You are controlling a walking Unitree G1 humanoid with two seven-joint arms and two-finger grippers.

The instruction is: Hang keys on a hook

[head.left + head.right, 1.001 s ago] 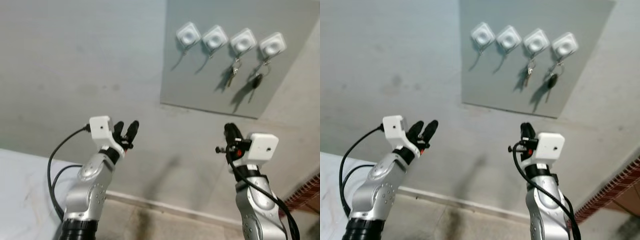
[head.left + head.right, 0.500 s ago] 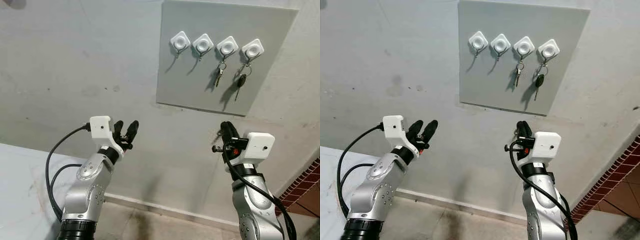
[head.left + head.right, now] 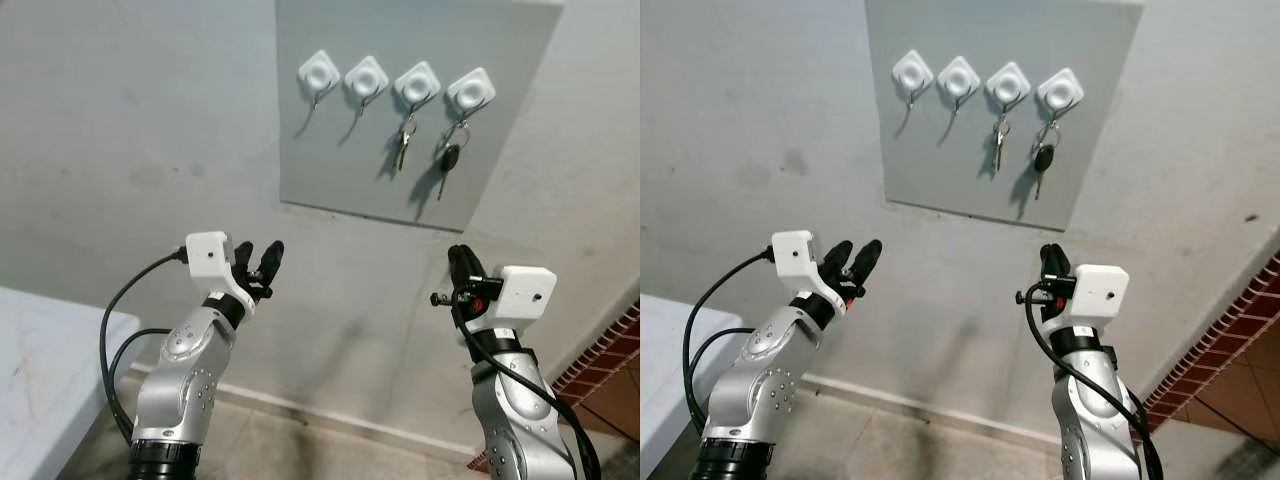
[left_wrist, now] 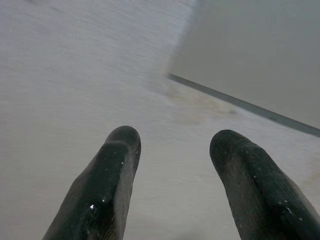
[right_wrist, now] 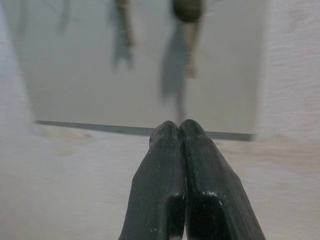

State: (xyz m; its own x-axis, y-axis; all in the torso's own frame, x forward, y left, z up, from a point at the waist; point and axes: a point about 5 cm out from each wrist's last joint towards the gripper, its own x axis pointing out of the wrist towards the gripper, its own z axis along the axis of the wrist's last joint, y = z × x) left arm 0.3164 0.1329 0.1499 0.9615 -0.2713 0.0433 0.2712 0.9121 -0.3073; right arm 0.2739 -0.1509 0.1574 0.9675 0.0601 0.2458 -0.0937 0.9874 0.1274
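A grey board [image 3: 330,150] on the wall carries a row of white hooks [image 3: 318,72]. A silver key [image 3: 403,145] hangs from the third hook, and a black-headed key [image 3: 447,160] from the hook at the right end [image 3: 470,92]. The two hooks on the left are bare. My left gripper [image 3: 258,266] is raised below and left of the board, open, with nothing between its fingers [image 4: 107,185]. My right gripper [image 3: 458,262] is raised below the board's right corner, shut, its fingertips [image 5: 178,131] pressed together with nothing visible between them. The black-headed key [image 5: 187,15] hangs above it.
A white table corner [image 3: 50,370] sits at the lower left. Tiled floor [image 3: 330,450] runs along the wall's base, and a red brick strip [image 3: 605,350] shows at the lower right.
The camera has shifted, so the board sits further left in view. Both arms hold about the same raised pose, and the keys hang as before.
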